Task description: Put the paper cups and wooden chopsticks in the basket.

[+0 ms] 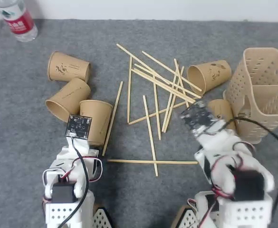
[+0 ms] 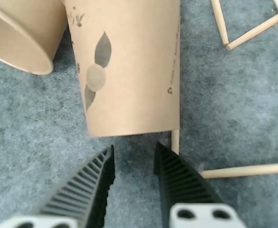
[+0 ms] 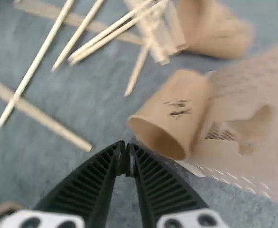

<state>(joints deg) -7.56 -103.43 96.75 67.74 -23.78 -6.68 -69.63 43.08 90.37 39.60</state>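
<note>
Paper cups point(image 1: 67, 97) are all tipped on their sides, five total. Three huddle together on the left, and the front cup point(image 2: 129, 66) of that bunch lies right ahead of the left hand point(image 2: 134, 149), its near end just past the fingertips with a sliver of carpet between. A single chopstick point(image 2: 175, 141) runs along that cup's side and ends right by one fingertip; can't tell if they touch. Over on the right, the cup by the basket point(image 3: 172, 114) lies with its open mouth toward the right hand point(image 3: 128, 159), just beyond the tips, and its far end sits against the basket point(image 1: 276, 95). The fifth cup point(image 1: 210, 75) lies a bit farther back, also near the basket. The wooden chopsticks point(image 1: 153, 90) are scattered in a criss-cross heap between the two cup groups, a few reaching that fifth cup's mouth. One long stick point(image 1: 153, 162) lies crosswise nearer the arms.

Counter point(image 1: 24, 156) is covered in grey felt-like carpet, with a white wall point(image 1: 153, 7) along the far edge and a plastic water bottle point(image 1: 17, 20) in the far left corner.

Left hand: fingers slightly apart, nothing between them. Right hand: fingers pressed together at the tips, gripping nothing.
</note>
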